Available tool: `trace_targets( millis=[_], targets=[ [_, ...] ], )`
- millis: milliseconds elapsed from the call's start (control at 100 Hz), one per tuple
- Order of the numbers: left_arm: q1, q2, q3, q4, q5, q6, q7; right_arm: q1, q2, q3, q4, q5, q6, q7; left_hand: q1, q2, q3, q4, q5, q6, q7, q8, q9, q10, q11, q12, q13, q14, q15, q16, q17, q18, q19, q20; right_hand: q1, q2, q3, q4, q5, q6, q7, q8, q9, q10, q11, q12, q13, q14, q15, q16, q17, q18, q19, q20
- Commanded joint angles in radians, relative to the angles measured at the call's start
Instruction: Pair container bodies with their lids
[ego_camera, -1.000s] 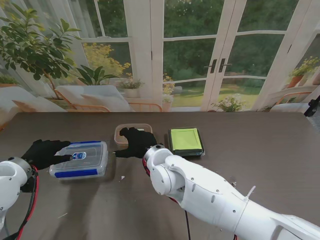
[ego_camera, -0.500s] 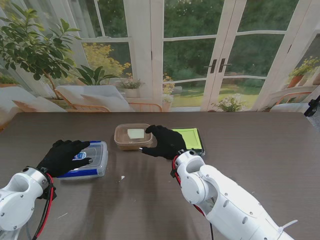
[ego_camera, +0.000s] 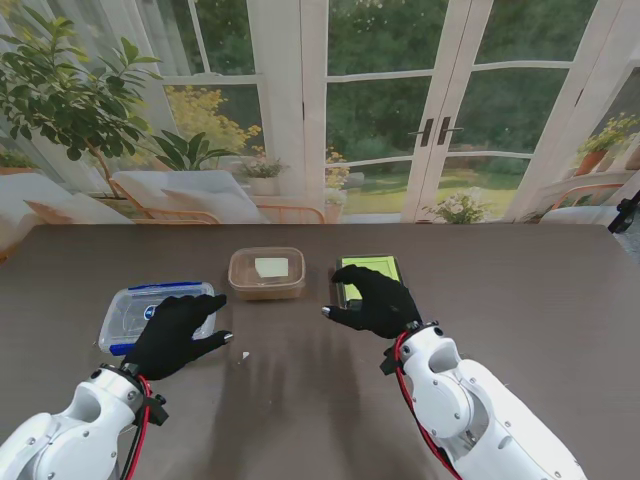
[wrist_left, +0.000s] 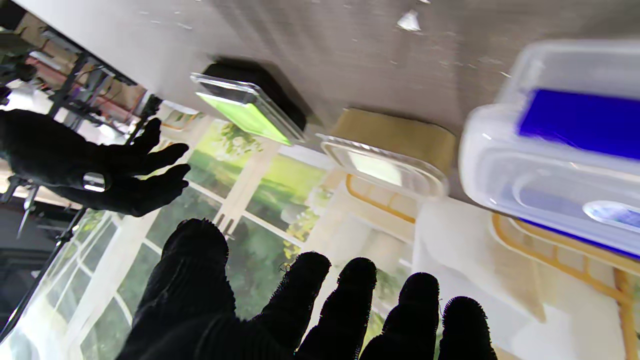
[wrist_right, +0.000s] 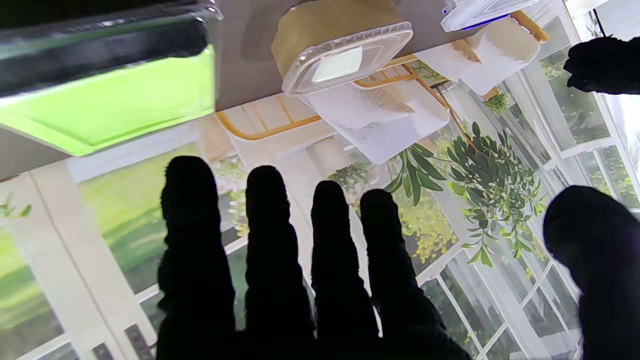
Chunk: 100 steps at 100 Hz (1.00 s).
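From the stand view, all three containers looked lidded already, so I'd say the pairing was basically done, maybe just a check on whether each lid was pressed home. The blue box (ego_camera: 158, 312) sat partly under the left robot hand (ego_camera: 180, 333), which hovered over its near right corner with fingers spread, grasping nothing. The brown tub (ego_camera: 266, 273) with its clear lid sat between the two hands, a bit farther from me. The green box (ego_camera: 368, 275) was just past the right robot hand (ego_camera: 372, 303), which covered its near edge, also released and empty. The desk (ego_camera: 520, 290) was dark wood grain with a couple of small white scraps (ego_camera: 243, 355) near the left hand. Behind it was a backdrop of glass doors, plants and garden.

Left wrist view: fingers (wrist_left: 310, 295) splayed in the air, nothing in them. The blue box (wrist_left: 565, 150) was close off the finger side, lid on. The brown tub (wrist_left: 390, 150) and green box (wrist_left: 245, 107) were further out, and the other hand (wrist_left: 90, 167) hung open beyond.

Right wrist view: fingers (wrist_right: 270, 240) straight and apart, thumb off to the side, empty. The green box (wrist_right: 105, 85) was right ahead, close, with its clear lid seated as far as I could tell. The brown tub (wrist_right: 345, 50) was past it, and a corner of the blue box (wrist_right: 475, 12) showed at the edge.
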Motion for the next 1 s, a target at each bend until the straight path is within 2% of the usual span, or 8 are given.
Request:
trace_targets(
  millis=[0,100,360,490,600,990],
  targets=[
    [0.001,-0.020,0.030,0.007,-0.021,-0.012,-0.013,-0.037,0.017,0.016,-0.007,-0.003,-0.013,0.014,0.018,-0.022,0.011,0.007,0.007,0.005,0.001,0.004,0.015,0.004,-0.001,-0.005,-0.002,-0.004,0.000,0.001,0.001,-0.016,-0.002,-0.004,0.014,-0.023,0.039,-0.005,0.022,-0.008,0.010,0.014,0.016,-0.012,-0.001,-0.004,0.018,0.001,0.001,0.003,-0.295,0.019,0.048,-0.013],
    [-0.017,-0.026,0.081,0.023,-0.063,-0.026,0.017,-0.082,0.019,0.060,-0.016,0.004,-0.045,0.010,0.023,-0.024,0.011,0.007,0.015,0.009,0.004,0.006,0.021,0.005,0.000,-0.004,0.003,-0.002,0.001,0.004,0.002,-0.017,0.001,-0.002,0.015,-0.027,0.055,-0.007,0.037,-0.006,0.013,0.018,0.028,-0.010,-0.001,-0.004,0.022,0.003,0.001,0.003,-0.291,0.021,0.051,-0.016],
    [-0.080,-0.034,0.198,0.081,-0.086,-0.044,0.074,-0.167,0.023,0.145,-0.014,0.028,-0.137,0.006,0.032,-0.032,0.011,0.007,0.031,0.015,0.010,0.012,0.037,0.007,0.002,-0.003,0.023,0.000,0.008,0.013,0.023,-0.019,0.016,0.007,0.015,-0.035,0.085,-0.015,0.059,-0.005,0.013,0.024,0.045,-0.010,-0.007,-0.004,0.023,0.007,-0.004,0.002,-0.290,0.025,0.055,-0.023],
    [-0.116,-0.040,0.245,0.122,-0.100,-0.046,0.100,-0.193,0.024,0.171,-0.006,0.032,-0.170,-0.001,0.037,-0.036,0.011,0.007,0.037,0.017,0.011,0.015,0.044,0.007,0.003,-0.002,0.036,0.005,0.015,0.020,0.038,-0.016,0.026,0.014,0.018,-0.042,0.093,-0.018,0.072,-0.008,0.012,0.026,0.054,-0.011,-0.008,-0.003,0.024,0.011,-0.005,0.003,-0.292,0.027,0.054,-0.027],
    [-0.147,-0.052,0.283,0.163,-0.128,-0.052,0.146,-0.203,0.030,0.189,-0.004,0.023,-0.187,0.022,0.047,-0.043,0.014,0.008,0.050,0.022,0.016,0.018,0.058,0.010,0.007,0.000,0.045,0.010,0.020,0.026,0.041,-0.011,0.032,0.021,0.014,-0.037,0.096,-0.020,0.074,-0.009,0.009,0.027,0.054,-0.015,-0.013,-0.003,0.023,0.006,-0.008,0.003,-0.293,0.024,0.054,-0.028],
    [-0.167,-0.064,0.325,0.202,-0.156,-0.034,0.187,-0.223,0.029,0.218,0.014,0.055,-0.212,0.034,0.051,-0.044,0.012,0.008,0.062,0.022,0.019,0.025,0.065,0.007,0.006,0.004,0.046,0.009,0.015,0.032,0.034,-0.011,0.030,0.030,0.015,-0.044,0.114,-0.023,0.089,-0.007,0.009,0.032,0.058,-0.010,-0.012,0.000,0.018,0.006,-0.009,0.003,-0.299,0.024,0.053,-0.033]
  ],
)
